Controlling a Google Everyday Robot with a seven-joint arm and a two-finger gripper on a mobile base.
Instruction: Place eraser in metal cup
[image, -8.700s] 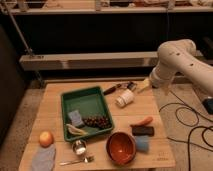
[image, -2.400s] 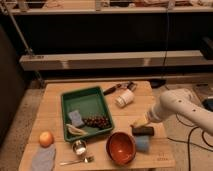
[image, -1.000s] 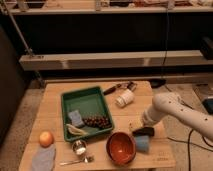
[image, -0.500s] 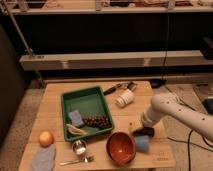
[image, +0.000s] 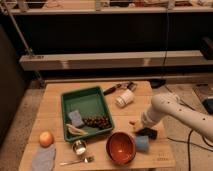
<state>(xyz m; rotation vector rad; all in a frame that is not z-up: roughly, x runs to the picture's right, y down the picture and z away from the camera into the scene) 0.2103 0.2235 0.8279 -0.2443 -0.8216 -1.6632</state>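
While the robot's white arm (image: 170, 107) bends down over the right side of the wooden table (image: 50, 112), the gripper (image: 144, 128) sits low at the tabletop, right at the eraser (image: 149, 133), a small black block whose dark edge shows just below and to the right of the arm's tip. The tool stands partly open and is closing, but the wrist covers it, and it cannot be told whether it is clamped on the block or only touching it; the eraser appears to lie on the wood. 1 orange carrot (image: 132, 122) lies just left of the gripper, and a blue sponge (image: 142, 143) sits just in front of the eraser, beside the red-brown bowl (image: 120, 148). The metal cup (image: 79, 147), small and shiny, stands upright near the front edge, well apart from the gripper and the eraser, with the bowl between them and a fork (image: 77, 161) just in front of it. A green tray (image: 87, 102) at mid-table holds a pale blue pad (image: 76, 117), dark grapes (image: 97, 121) and a banana (image: 75, 130). A white plastic bottle (image: 125, 97) lies on its side behind the gripper. 1 orange fruit (image: 46, 138) and a grey cloth (image: 44, 157) occupy the front left corner.
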